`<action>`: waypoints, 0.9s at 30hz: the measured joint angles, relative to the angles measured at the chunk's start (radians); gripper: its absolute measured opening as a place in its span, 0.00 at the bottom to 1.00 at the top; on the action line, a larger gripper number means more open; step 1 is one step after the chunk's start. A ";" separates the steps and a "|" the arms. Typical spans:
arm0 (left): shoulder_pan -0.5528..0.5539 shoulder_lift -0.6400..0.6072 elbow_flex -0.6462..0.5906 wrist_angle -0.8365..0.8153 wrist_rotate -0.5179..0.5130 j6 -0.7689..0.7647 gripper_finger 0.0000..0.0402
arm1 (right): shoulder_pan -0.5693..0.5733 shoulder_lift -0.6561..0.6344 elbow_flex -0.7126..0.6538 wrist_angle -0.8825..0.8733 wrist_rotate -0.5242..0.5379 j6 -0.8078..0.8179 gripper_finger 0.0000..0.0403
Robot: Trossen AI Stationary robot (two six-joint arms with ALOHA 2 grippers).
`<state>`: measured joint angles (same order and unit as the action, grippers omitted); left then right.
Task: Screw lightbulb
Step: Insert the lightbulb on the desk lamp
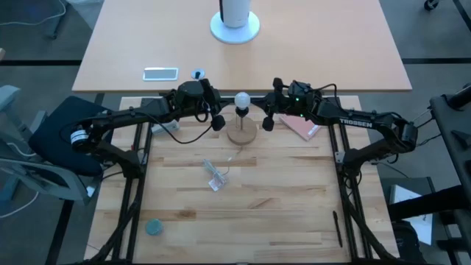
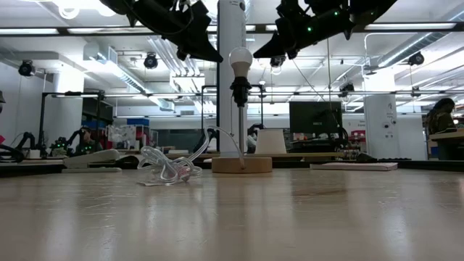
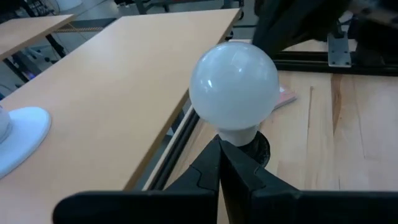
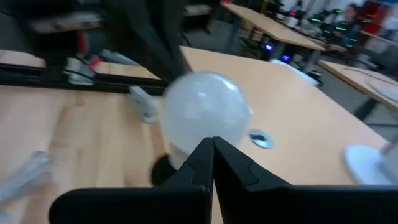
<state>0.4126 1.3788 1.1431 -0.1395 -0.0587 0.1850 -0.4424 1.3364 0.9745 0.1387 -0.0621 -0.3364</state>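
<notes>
The frosted white lightbulb (image 1: 241,100) sits upright in a black socket (image 2: 240,90) on a thin rod that rises from a round wooden base (image 1: 242,132) at the middle far part of the table. My left gripper (image 1: 218,124) is shut and hangs in the air just left of the bulb (image 2: 241,58). My right gripper (image 1: 268,123) is shut too, just right of the bulb at the same height. In the low view a small gap shows between each gripper's tip and the bulb. Each wrist view shows the bulb (image 3: 233,84) (image 4: 202,106) close beyond that arm's shut fingers.
A bundled clear power cord (image 1: 215,177) lies nearer than the wooden base. A pinkish flat pad (image 1: 302,126) lies under the right arm. A small teal disc (image 1: 153,227) sits near the front left. Beyond the far edge stands another table with a phone (image 1: 160,73).
</notes>
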 joint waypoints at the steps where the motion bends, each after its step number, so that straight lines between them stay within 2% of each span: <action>1: 0.000 -0.003 0.000 -0.002 0.001 0.001 0.00 | -0.002 0.001 0.000 -0.002 0.012 -0.005 0.01; 7: -0.002 -0.005 0.000 0.014 0.135 0.040 0.00 | -0.027 0.015 0.000 0.022 0.012 -0.010 0.01; 17: 0.003 0.038 0.000 0.076 0.078 0.042 0.00 | -0.025 0.027 0.000 0.057 -0.092 0.018 0.01; 27: 0.004 0.041 0.000 0.081 0.034 0.034 0.00 | -0.002 0.025 0.000 0.030 -0.104 0.025 0.01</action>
<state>0.4168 1.4197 1.1431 -0.0587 -0.0246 0.2192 -0.4440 1.3613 0.9745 0.1690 -0.1660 -0.3116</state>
